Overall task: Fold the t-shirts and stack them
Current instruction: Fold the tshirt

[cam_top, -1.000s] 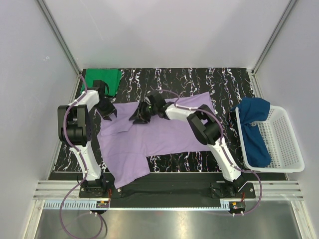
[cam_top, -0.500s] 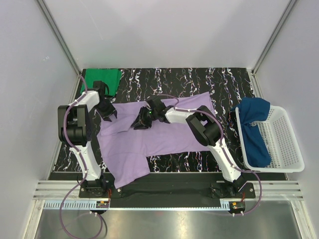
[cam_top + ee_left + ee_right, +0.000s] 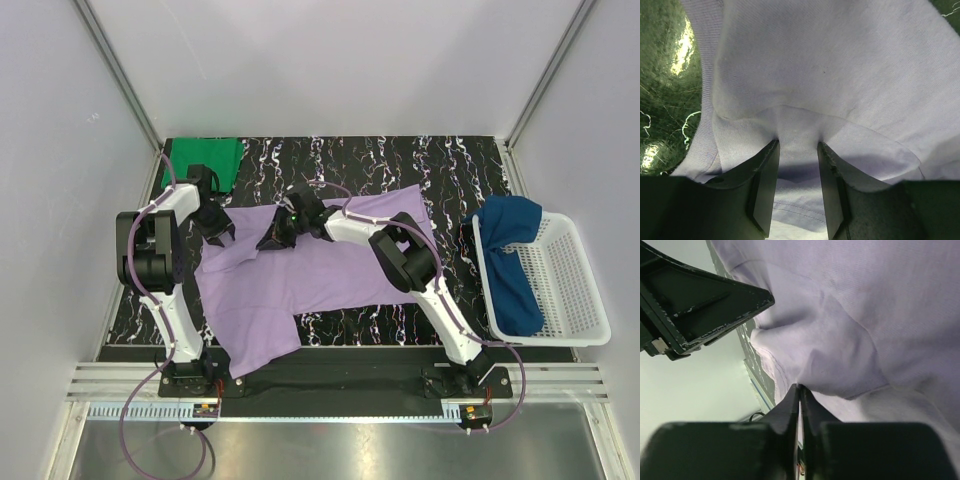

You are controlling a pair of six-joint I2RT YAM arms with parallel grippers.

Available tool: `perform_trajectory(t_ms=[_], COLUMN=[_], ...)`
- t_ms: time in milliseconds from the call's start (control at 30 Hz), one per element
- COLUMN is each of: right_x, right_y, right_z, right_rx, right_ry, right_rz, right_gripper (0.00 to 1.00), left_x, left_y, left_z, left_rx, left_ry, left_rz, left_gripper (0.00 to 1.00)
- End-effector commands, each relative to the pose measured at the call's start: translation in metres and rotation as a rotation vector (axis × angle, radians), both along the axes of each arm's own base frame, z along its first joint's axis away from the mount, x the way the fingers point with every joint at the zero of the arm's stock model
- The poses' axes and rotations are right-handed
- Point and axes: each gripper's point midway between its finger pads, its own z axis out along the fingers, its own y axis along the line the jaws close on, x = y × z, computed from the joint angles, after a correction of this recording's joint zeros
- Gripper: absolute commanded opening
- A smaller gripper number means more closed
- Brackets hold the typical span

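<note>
The lavender t-shirt (image 3: 330, 265) lies spread on the black marbled table, one part hanging over the near edge. My left gripper (image 3: 218, 230) is at its far left corner. In the left wrist view the jaws (image 3: 797, 145) stand apart with their tips pressed into the cloth (image 3: 840, 65), and cloth lies between them. My right gripper (image 3: 271, 240) is on the shirt, below its upper edge. In the right wrist view it (image 3: 799, 386) is shut on a fold of lavender cloth (image 3: 880, 305). The green t-shirt (image 3: 205, 160) lies folded at the far left corner. The dark blue t-shirt (image 3: 510, 250) hangs over the basket's rim.
The white mesh basket (image 3: 580, 290) stands at the right edge of the table. The two grippers are close together, and a black part of the left one (image 3: 695, 305) shows in the right wrist view. Grey walls enclose the table.
My right gripper has shifted slightly left across the shirt, gathering cloth. The left gripper has barely moved.
</note>
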Motion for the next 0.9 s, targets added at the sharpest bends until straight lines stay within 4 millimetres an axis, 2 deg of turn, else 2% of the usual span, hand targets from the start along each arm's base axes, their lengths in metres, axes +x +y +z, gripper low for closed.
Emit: perform_trajectory(t_ms=[0,100,233,400,600,700,833,867], right_x=[-0.003,-0.002,-0.001,-0.009,-0.024,-0.024,-0.011,-0.009], right_y=[0.008,0.01,0.011,0.006,0.002,0.002,0.005,0.003], right_z=[0.03,0.043,0.048,0.074,0.075,0.084,0.095,0.089], right_rx=[0.024,0.042,0.035,0.046,0.041,0.071,0.156,0.165], right_ry=[-0.045,-0.061,-0.057,-0.004,0.17,0.195,0.199,0.235], right_rz=[0.027,0.032,0.036,0.027,0.028,0.015,0.009,-0.004], right_gripper=[0.03,0.0,0.0,0.0,0.0,0.0,0.07,0.11], left_x=[0.008,0.008,0.007,0.007,0.005,0.005,0.005,0.005], left_y=[0.006,0.006,0.006,0.009,0.009,0.011,0.011,0.015], left_z=[0.018,0.017,0.016,0.016,0.014,0.014,0.016,0.016], left_rx=[0.027,0.026,0.023,0.04,0.044,0.052,0.056,0.082], left_ry=[-0.067,-0.066,-0.063,-0.064,-0.062,-0.062,-0.066,-0.068], left_rz=[-0.002,0.001,0.003,0.0,0.0,-0.003,-0.018,-0.015], left_gripper=[0.42,0.42,0.42,0.42,0.42,0.42,0.42,0.42])
